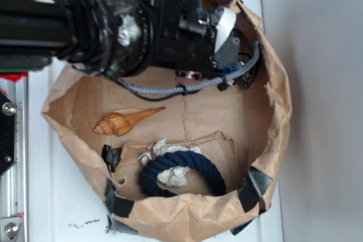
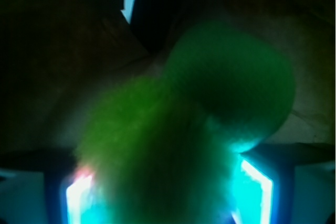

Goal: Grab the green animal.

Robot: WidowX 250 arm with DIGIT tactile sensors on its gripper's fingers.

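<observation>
**Closing In on the Green Animal**

Reaching into the far side of the brown paper bag (image 1: pixel 272 72), the gripper (image 1: pixel 229 46) sits low over its target. In the wrist view the green animal (image 2: pixel 199 119) fills the frame, its fuzzy body and smoother round head lying between the two lit fingers (image 2: pixel 257 182). They stand apart on either side of the toy, close against its fur; whether they press it yet cannot be told through the blur. From the exterior view the toy is hidden under the arm.

The step in hand looks like the grasp itself. The next move likely calls for bringing the fingers firmly together on the soft body, then lifting straight up, clear of the bag wall.

The bag also holds an orange-brown spiral seashell (image 1: pixel 125 122) and, nearer its front rim, a dark blue rope ring (image 1: pixel 181 171) lying on crumpled white material (image 1: pixel 170 177).
</observation>
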